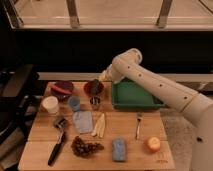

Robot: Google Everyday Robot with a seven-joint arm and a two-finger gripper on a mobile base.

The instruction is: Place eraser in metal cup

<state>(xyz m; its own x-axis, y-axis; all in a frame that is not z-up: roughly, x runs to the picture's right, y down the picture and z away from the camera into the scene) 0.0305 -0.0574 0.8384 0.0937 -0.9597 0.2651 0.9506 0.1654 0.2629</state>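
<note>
Crowded tabletop (122, 127) leaves little room: the gripper (96, 83), open or closed I cannot tell, hangs over the far bowl (88, 92) behind the metal cup (94, 103), so swinging left and nearer for the eraser (60, 121), seemingly by the black-handled tool (55, 150), could topple that cup.

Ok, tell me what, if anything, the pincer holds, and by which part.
It cannot be told. The pincer hovers by the red bowl, just behind the metal cup; whatever it may hold is hidden.

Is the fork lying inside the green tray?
No, the fork lies on the table before the green tray, while the pincer hangs by the brown bowl.
</note>
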